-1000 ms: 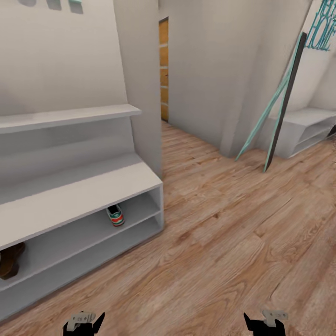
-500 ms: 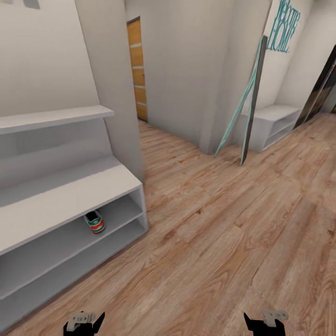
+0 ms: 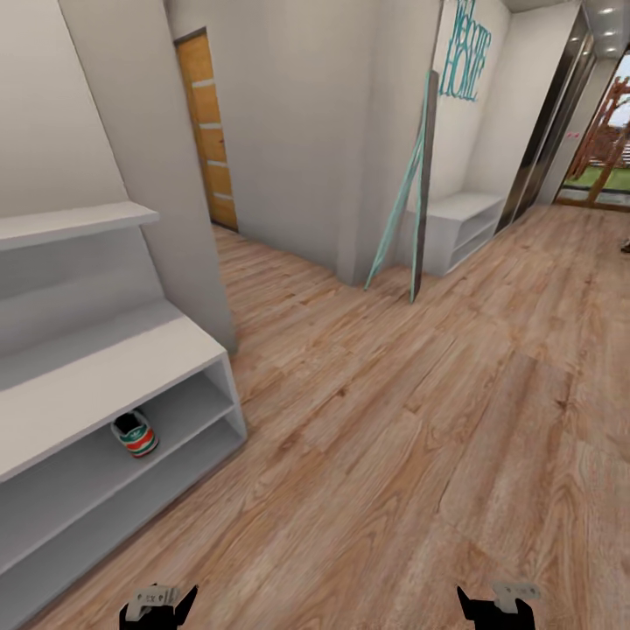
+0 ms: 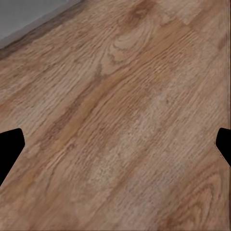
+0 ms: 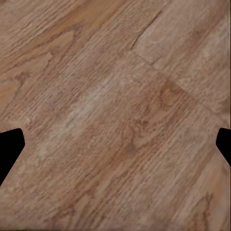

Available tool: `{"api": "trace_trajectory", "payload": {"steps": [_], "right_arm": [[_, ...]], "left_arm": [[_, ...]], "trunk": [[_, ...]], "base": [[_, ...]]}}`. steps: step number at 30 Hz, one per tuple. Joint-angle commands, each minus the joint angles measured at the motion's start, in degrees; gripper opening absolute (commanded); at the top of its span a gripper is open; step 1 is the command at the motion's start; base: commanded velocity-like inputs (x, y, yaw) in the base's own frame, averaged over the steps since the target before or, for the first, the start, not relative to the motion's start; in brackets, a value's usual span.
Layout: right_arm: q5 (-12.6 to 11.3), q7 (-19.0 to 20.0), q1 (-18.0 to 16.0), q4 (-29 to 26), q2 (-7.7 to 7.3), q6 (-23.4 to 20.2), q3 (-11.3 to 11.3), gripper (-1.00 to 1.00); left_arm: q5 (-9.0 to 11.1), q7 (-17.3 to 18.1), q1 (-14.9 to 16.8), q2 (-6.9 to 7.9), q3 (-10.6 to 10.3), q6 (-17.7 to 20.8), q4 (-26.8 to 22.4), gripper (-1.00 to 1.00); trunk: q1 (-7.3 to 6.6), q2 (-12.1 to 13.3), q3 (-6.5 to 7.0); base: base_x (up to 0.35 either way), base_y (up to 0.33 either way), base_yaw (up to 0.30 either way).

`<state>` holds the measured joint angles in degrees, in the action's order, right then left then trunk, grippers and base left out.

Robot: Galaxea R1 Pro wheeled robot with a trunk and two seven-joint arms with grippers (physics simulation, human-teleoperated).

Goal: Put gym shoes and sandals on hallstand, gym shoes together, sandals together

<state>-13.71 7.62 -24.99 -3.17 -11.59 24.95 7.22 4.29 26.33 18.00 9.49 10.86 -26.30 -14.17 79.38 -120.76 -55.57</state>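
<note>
Turning right, the view has been swung away from the shoe rack (image 3: 105, 376); one gym shoe (image 3: 134, 435) is seen on its upper shelf. Both tools, left (image 3: 158, 604) and right (image 3: 496, 602), are held released over bare floor (image 3: 394, 437); further shoes are probably being sought.

Corridor floor (image 3: 394, 420) lying open right of the hallstand (image 3: 105, 376), w/ wide room running toward the far glass door (image 3: 604, 149). Hallstand's upper shelf level holding one gym shoe (image 3: 136, 435) near its right end; a brown shoe farther left on that level, now out of view. Beyond the hallstand, a leaning board (image 3: 422, 188) and small white unit (image 3: 468, 223) crowding the far wall.
</note>
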Motion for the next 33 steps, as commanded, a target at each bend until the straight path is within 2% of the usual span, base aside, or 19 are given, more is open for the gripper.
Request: {"api": "trace_trajectory", "payload": {"steps": [1,15,33], "right_arm": [[-0.62,0.29,-0.06,0.09,-0.01,0.19,0.42,1.0],[-0.62,0.25,-0.06,0.09,-0.01,0.19,0.42,1.0],[-0.62,0.21,-0.06,0.09,-0.01,0.21,0.42,1.0]], "left_arm": [[0.41,0.56,0.02,0.01,0.2,0.07,0.04,1.0],[0.29,0.56,0.02,0.0,0.21,0.03,0.02,1.0],[0.71,0.56,0.02,0.04,0.41,0.02,0.02,1.0]], "trunk": [[-0.01,-0.02,-0.05],[-0.01,-0.02,-0.05],[-0.01,-0.02,-0.05]], "base": [[0.0,0.0,-0.285],[0.012,0.0,-0.285],[0.307,0.0,-0.285]]}}
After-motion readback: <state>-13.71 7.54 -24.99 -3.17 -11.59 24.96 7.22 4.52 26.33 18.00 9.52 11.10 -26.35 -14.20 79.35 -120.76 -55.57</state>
